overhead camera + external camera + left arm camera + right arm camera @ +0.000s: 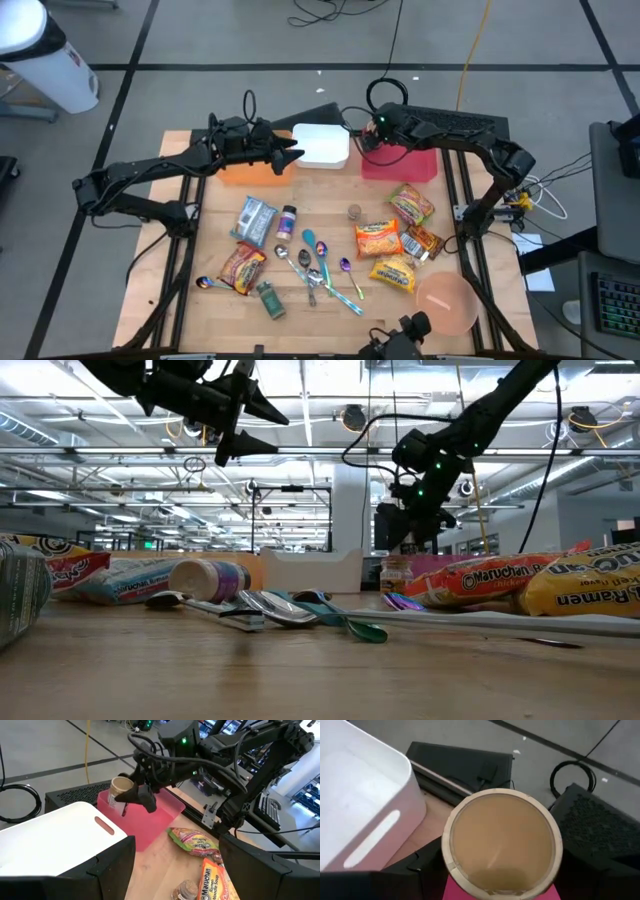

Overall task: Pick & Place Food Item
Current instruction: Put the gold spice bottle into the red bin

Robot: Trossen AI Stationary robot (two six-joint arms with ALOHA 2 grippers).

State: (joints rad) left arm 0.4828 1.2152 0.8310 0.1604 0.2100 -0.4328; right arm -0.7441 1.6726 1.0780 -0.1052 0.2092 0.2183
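My right gripper (368,140) is shut on a small jar with a tan round cap (121,785), above the far left corner of the pink bin (405,168). In the right wrist view the tan cap (502,845) fills the space between the fingers. My left gripper (294,155) is open and empty, raised above the gap between the orange bin (245,174) and the white bin (322,146). It also shows in the low view (252,420). My right gripper pinches the jar's body (118,802) below the cap, between its two fingers (146,800). The fingers slant down from the table's right. The jar is lifted clear above the pink bin (150,822) and tilted, its cap end toward the wrist camera.
Ramen packets (378,238), snack packs (253,218), small jars (287,220), spoons (318,268) and a pink bowl (446,302) lie on the wooden table in front of the bins. Black frame rails (455,190) run along both sides.
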